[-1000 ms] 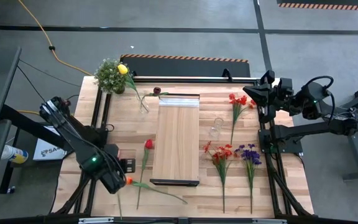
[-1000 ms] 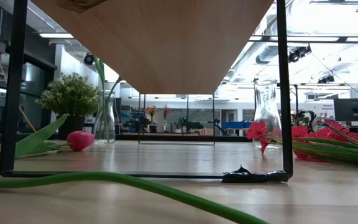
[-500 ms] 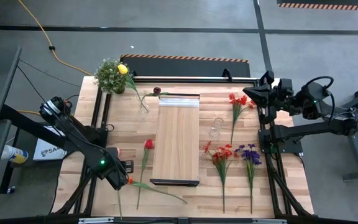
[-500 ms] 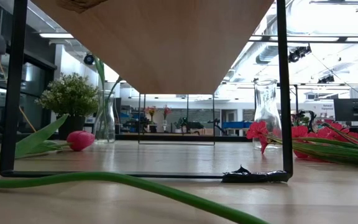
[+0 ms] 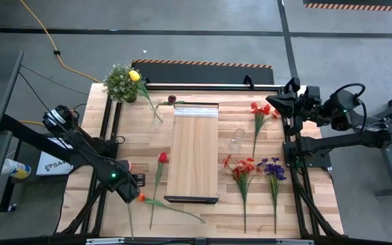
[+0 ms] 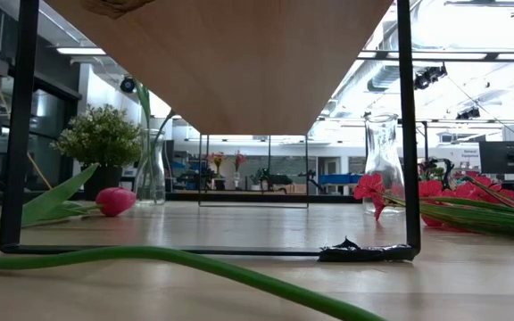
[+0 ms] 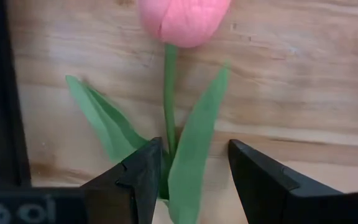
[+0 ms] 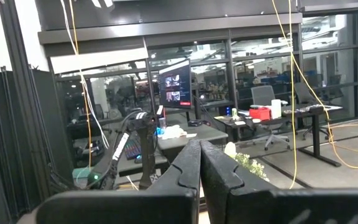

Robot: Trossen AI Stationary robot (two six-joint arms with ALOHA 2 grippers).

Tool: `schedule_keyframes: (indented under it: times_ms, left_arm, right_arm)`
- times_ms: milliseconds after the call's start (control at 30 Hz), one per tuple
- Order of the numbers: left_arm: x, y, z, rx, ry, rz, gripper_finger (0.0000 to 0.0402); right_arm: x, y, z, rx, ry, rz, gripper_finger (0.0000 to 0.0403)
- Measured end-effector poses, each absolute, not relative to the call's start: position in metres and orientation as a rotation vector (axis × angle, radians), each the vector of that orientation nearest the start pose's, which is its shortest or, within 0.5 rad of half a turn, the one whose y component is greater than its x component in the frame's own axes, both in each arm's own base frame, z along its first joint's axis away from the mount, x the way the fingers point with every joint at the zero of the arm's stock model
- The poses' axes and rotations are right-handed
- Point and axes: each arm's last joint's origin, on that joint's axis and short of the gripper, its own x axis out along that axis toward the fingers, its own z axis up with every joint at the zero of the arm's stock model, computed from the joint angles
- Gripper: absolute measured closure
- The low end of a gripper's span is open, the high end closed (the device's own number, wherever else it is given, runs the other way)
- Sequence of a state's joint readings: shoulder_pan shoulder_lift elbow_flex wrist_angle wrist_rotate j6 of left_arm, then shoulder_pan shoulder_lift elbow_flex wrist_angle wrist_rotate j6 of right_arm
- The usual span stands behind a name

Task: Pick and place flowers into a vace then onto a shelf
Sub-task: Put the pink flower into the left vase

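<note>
The left pincer (image 7: 191,180) hangs low over the planked wooden tabletop (image 5: 203,211) at its near left corner, fingers (image 7: 138,177) partly apart astride the green stem and leaves of a tulip with a pink-orange head (image 7: 182,22), not pressing them. The right pincer (image 8: 199,165) waits shut high above the far right part of the table. The long light-wood shelf (image 5: 193,151) stands mid-tabletop, other flowers (image 5: 250,167) to its right.
</note>
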State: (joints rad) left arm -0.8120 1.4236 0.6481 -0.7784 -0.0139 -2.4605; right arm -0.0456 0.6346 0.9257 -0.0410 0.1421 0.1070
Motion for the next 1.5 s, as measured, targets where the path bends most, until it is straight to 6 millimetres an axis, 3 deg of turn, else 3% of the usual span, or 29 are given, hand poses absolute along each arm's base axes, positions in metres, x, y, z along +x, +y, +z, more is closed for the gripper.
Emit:
schedule_keyframes:
  times_ms: [1000,1167,1400,1500]
  left_arm:
    - [0.1360,-0.1421,0.1361,-1.248,1.146,1.253,0.0186]
    - [0.1357,-0.1417,0.1360,-1.252,1.140,1.267,0.0240]
    - [0.1348,-0.1403,0.1361,-1.243,1.123,1.285,0.0367]
    - [0.1350,-0.1397,0.1361,-1.242,1.093,1.286,0.0376]
  right_arm:
    - [0.1180,-0.0095,0.4117,0.116,-0.260,-0.173,0.0402]
    - [0.1180,-0.0095,0.4117,0.116,-0.260,-0.173,0.0402]
    - [0.1180,-0.0095,0.4117,0.116,-0.260,-0.174,0.0402]
    - [0.1179,-0.0094,0.4118,0.116,-0.260,-0.173,0.0402]
